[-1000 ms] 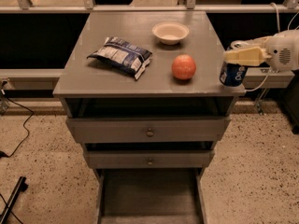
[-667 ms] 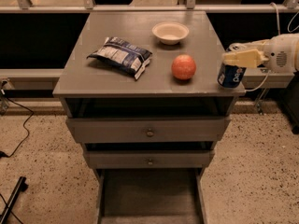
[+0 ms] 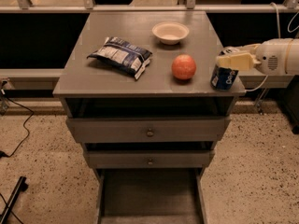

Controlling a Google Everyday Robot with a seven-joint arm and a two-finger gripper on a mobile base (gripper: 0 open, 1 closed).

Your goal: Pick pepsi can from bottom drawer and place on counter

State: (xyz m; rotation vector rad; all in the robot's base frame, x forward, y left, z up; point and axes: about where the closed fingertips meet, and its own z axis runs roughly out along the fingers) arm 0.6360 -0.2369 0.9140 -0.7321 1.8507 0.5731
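The pepsi can (image 3: pixel 224 77), dark blue with white marks, is at the front right corner of the counter (image 3: pixel 112 80), its base at the counter's surface. My gripper (image 3: pixel 232 60) comes in from the right and is opening to let go of the can, with pale yellow fingers (image 3: pixel 238 61) still at its top. The bottom drawer (image 3: pixel 149 192) is pulled open below, and its dark floor shows nothing in it.
On the counter lie a blue-and-white snack bag (image 3: pixel 121 55), a red-orange apple (image 3: pixel 183 67) just left of the can, and a small white bowl (image 3: pixel 170 32) at the back. The two upper knobbed drawers (image 3: pixel 149 132) stand slightly open. A cable (image 3: pixel 18 125) lies on the floor at left.
My gripper has moved the can a little left and down, from over the counter's right edge onto its front right corner. Nothing else has moved.
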